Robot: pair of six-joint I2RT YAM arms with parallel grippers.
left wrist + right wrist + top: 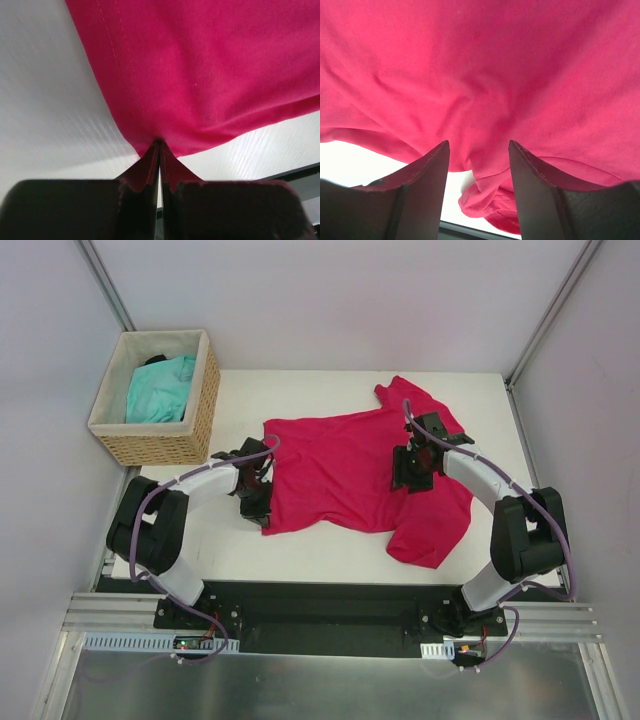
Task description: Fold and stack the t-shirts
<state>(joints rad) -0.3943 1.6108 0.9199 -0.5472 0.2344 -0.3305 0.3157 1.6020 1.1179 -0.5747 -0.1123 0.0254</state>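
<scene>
- Left end effector (160, 152) closed on a hem corner of the crimson-pink t-shirt (210, 75), cloth pinched between its jaws.
- Right end effector (479, 155) open, jaws standing apart over that shirt's rumpled cloth.
- We see the shirt spread on the white surface (300, 545), between the two arms.
- Turquoise t-shirt (160, 390) lies bunched in the wicker basket (203, 410), far left.

On the table (300, 390), the first t-shirt (345, 480); in the basket (204, 405) far left, the second t-shirt (160, 392).
</scene>
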